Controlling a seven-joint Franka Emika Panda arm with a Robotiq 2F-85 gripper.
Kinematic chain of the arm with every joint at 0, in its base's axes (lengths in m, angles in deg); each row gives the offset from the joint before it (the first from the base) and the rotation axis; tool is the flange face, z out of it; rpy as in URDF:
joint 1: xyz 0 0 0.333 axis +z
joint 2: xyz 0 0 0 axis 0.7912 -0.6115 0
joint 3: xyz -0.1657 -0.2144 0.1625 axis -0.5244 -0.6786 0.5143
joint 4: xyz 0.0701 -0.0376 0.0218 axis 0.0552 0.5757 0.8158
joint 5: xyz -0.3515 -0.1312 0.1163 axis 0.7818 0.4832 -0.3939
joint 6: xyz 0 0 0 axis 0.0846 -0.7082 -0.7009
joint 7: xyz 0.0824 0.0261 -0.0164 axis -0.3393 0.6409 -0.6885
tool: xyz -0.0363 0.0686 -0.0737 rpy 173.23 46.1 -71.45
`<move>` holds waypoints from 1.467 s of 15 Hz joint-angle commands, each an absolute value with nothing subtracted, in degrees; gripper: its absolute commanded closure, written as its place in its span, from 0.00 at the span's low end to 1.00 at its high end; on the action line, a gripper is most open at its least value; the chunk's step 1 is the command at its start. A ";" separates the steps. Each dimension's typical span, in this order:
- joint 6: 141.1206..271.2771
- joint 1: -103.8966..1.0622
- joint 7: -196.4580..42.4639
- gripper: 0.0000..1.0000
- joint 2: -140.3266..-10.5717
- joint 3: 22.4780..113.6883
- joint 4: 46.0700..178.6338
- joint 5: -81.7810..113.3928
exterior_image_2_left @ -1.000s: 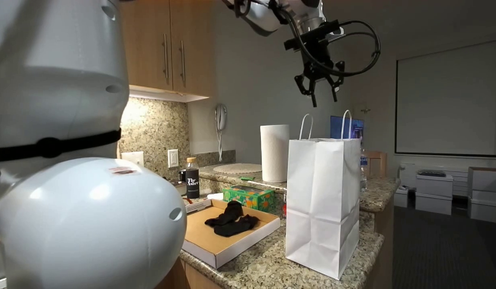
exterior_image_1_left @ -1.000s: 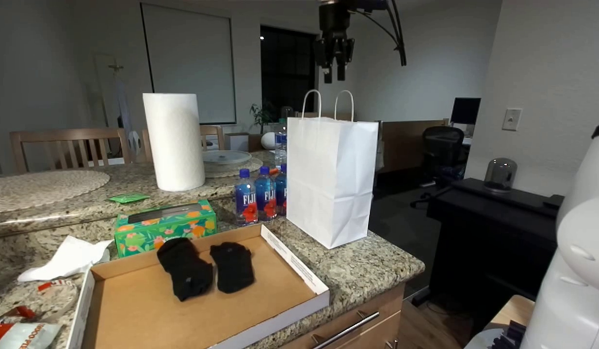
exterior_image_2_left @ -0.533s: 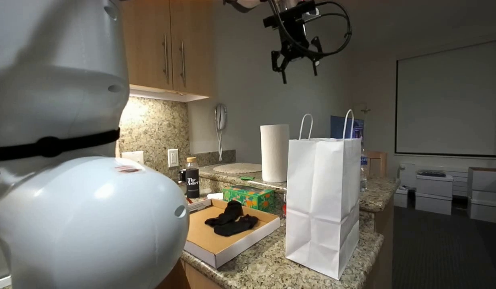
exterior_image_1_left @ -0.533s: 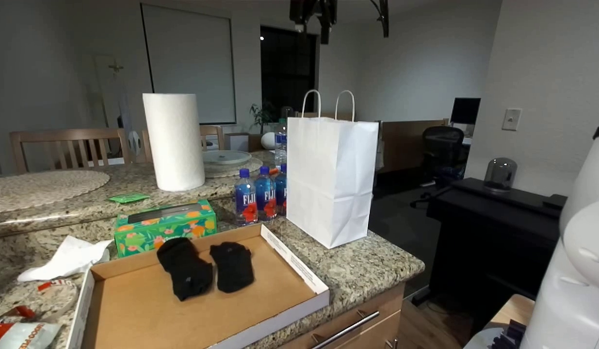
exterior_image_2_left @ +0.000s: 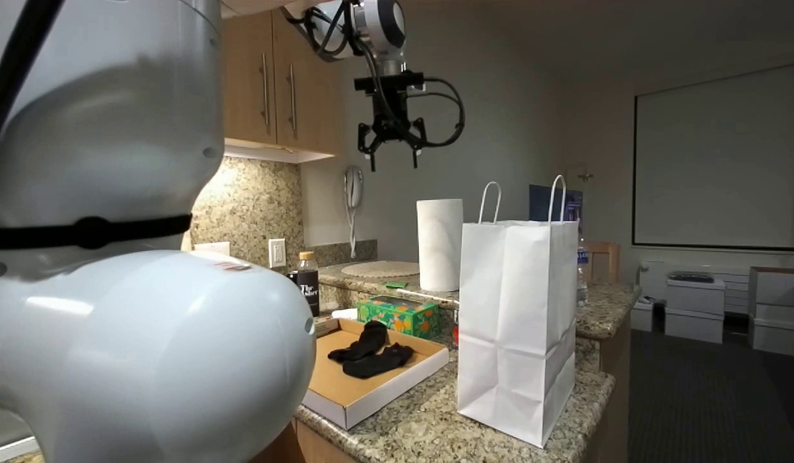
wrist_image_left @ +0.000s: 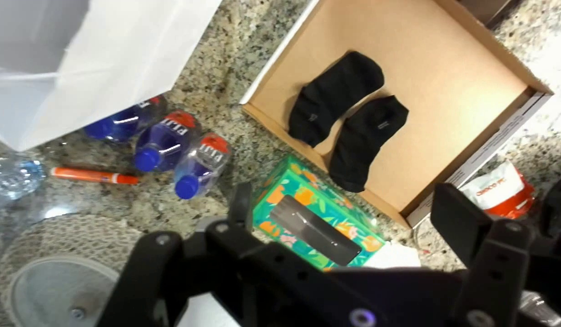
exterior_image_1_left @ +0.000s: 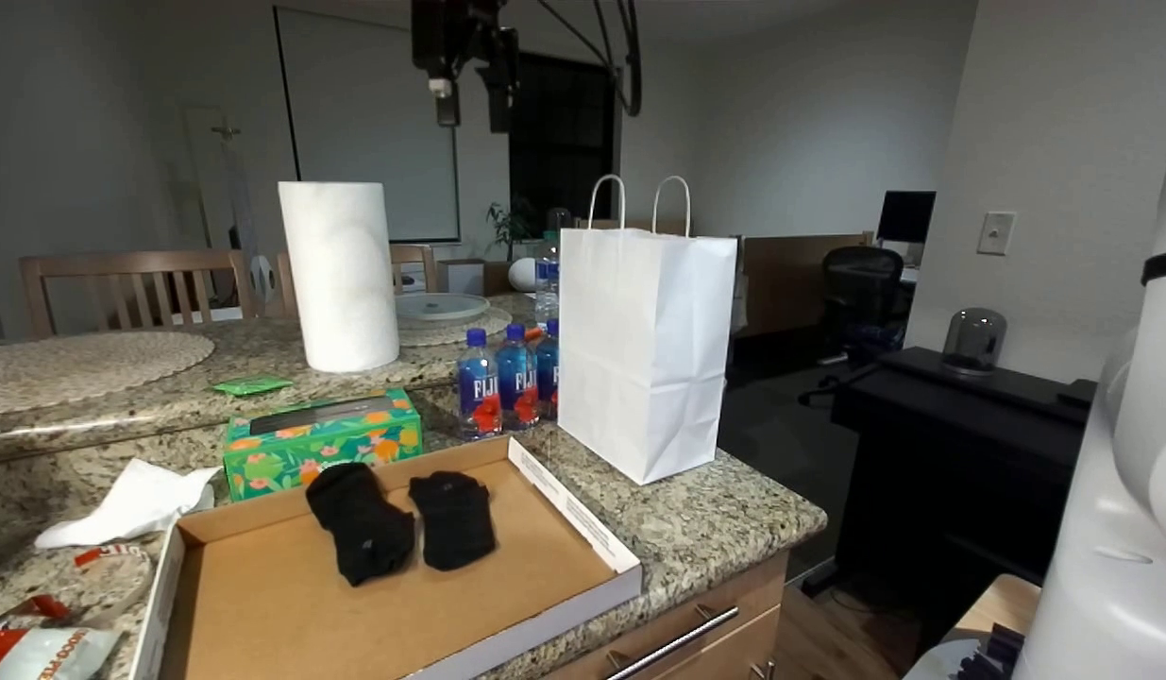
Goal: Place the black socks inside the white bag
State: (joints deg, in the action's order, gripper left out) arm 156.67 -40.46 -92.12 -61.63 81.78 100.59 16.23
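Two black socks lie side by side in a shallow cardboard tray. The first sock (exterior_image_1_left: 361,524) and second sock (exterior_image_1_left: 452,521) are near its back edge; they also show in the wrist view (wrist_image_left: 337,97) (wrist_image_left: 369,141). The white bag (exterior_image_1_left: 644,349) stands upright on the counter beside the tray, handles up; it also shows in an exterior view (exterior_image_2_left: 515,321) and at the wrist view's upper left (wrist_image_left: 103,63). What is inside it is hidden. My gripper (exterior_image_1_left: 474,115) is open and empty, high above the counter, left of the bag in both exterior views (exterior_image_2_left: 394,162). Its fingers (wrist_image_left: 346,204) are wide apart.
The cardboard tray (exterior_image_1_left: 290,623) has low walls. A green floral tissue box (exterior_image_1_left: 323,439) stands behind it. FIJI bottles (exterior_image_1_left: 479,387) stand between tray and bag. A tall paper towel roll (exterior_image_1_left: 342,279) stands on the raised ledge. A snack bag (wrist_image_left: 500,190) lies beside the tray.
My gripper has moved from above the white bag to the left in both exterior views, first rising, then coming down somewhat. It stays open. Socks and bag have not moved.
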 commanded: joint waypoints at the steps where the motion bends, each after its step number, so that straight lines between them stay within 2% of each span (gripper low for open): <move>1: 160.16 -38.71 -87.06 0.00 -64.22 83.23 105.52 13.92; 4: 165.11 -38.03 -80.54 0.00 -67.00 84.24 110.94 10.48; 13: 198.70 -35.17 -59.35 0.00 -75.38 83.66 128.85 9.39; 22: 206.95 -31.38 -54.94 0.00 -86.91 80.90 129.04 10.17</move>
State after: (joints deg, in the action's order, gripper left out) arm 205.26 -32.94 -57.30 -84.95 82.00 129.31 8.95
